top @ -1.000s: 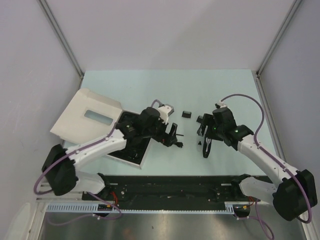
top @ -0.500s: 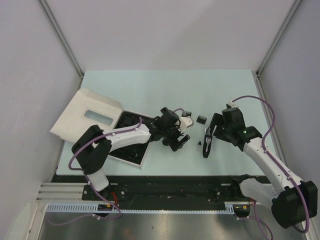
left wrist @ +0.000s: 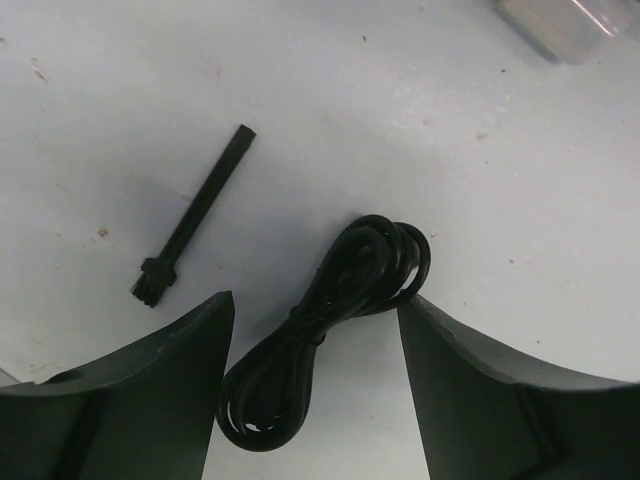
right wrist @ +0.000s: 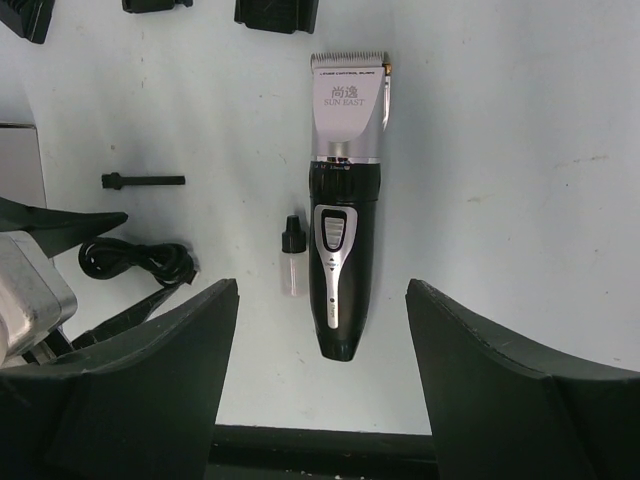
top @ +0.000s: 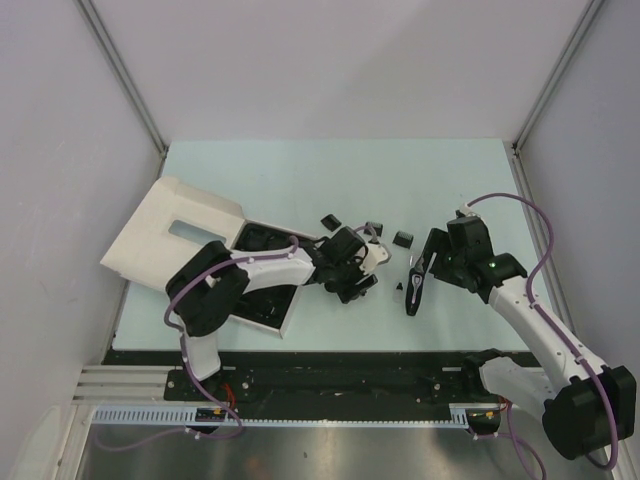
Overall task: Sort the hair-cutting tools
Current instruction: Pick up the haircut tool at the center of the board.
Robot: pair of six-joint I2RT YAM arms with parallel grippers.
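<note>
the coiled black cable (left wrist: 330, 330) is lying on the pale bench (left wrist: 500, 150) in the lower middle of the left wrist view, sitting between the spread fingers of the left claw (left wrist: 315, 305), which is hanging open around it and gripping nothing. the tiny black brush (left wrist: 195, 222) is lying just beside the cable, toward the upper left. in the right wrist view the black-and-silver clipper (right wrist: 347, 200) is lying at centre, blade pointing to the top edge, with a small clear bottle (right wrist: 292, 262) just left of it. the right claw (right wrist: 322, 290) is hovering open over them, holding nothing. in the overhead view three comb guards (top: 375, 228) are sitting in a loose row at mid-frame, above both claws. the white box (top: 170, 230) is lying open at the left.
</note>
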